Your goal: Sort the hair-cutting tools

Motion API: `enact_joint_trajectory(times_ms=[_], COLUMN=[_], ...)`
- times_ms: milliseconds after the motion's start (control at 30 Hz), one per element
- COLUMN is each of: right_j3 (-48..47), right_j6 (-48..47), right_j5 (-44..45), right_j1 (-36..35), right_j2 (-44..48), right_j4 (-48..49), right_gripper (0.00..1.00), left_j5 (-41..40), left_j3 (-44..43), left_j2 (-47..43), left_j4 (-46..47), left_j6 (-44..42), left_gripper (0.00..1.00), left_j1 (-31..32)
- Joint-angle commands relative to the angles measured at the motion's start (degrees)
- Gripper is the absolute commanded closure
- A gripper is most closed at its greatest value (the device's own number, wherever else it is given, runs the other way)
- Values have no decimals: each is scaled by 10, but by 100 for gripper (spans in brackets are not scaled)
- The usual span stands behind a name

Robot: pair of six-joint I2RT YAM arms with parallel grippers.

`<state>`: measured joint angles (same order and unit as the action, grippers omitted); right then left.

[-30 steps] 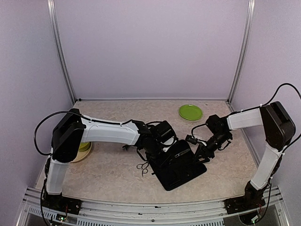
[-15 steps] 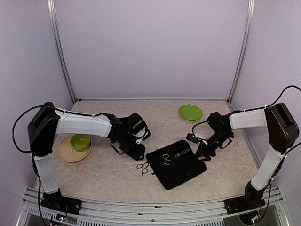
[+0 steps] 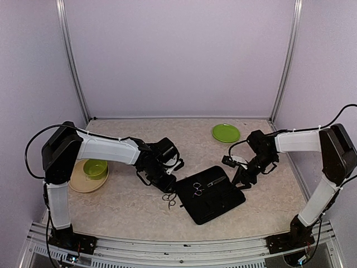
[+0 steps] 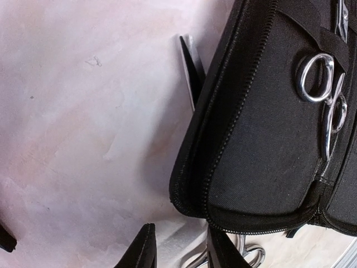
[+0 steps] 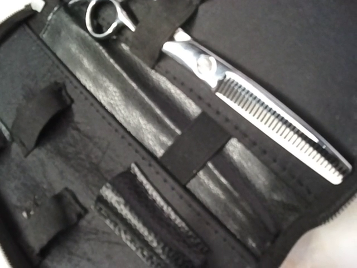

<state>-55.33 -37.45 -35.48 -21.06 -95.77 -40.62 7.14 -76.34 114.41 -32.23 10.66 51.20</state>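
Left tool (image 3: 167, 184) released over tabletop (image 3: 128, 212), scissors (image 3: 169, 199) at its tips, case (image 3: 217, 204) beside it, right tool (image 3: 241, 180) at case edge, grip cannot be told

Silver scissors (image 3: 198, 188) flat on black case (image 3: 215, 205); second scissors (image 3: 169, 199) beside it

Interior of the open black case (image 5: 279, 39). Silver thinning scissors (image 5: 245, 103) lie diagonally, toothed blade toward lower right, ring handle (image 5: 106, 17) at upper left. An elastic strap (image 5: 192, 148) crosses the leather panel.
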Motion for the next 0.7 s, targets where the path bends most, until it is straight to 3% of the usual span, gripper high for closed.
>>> enact_joint_trajectory(times_ms=[0,400,533,667], right_j3=[-11,-28,-23,-16], right_j6=[-4,-8,-5,-5], right_j5=[10,2,0,1], right_j1=[-6,-6,-6,-6], right_j2=[15,8,10,16], right_j4=[-5,-5,2,5], right_gripper=[48,48,48,48], left_j5=[-3,-33,-13,-62], left_j3=[-14,-5,-17,-29], left_j2=[11,-53,-29,-2], left_j4=[-14,-5,-8,-30], left_j6=[-10,52,68,62], left_gripper=[69,64,64,65], left_j1=[11,33,51,69])
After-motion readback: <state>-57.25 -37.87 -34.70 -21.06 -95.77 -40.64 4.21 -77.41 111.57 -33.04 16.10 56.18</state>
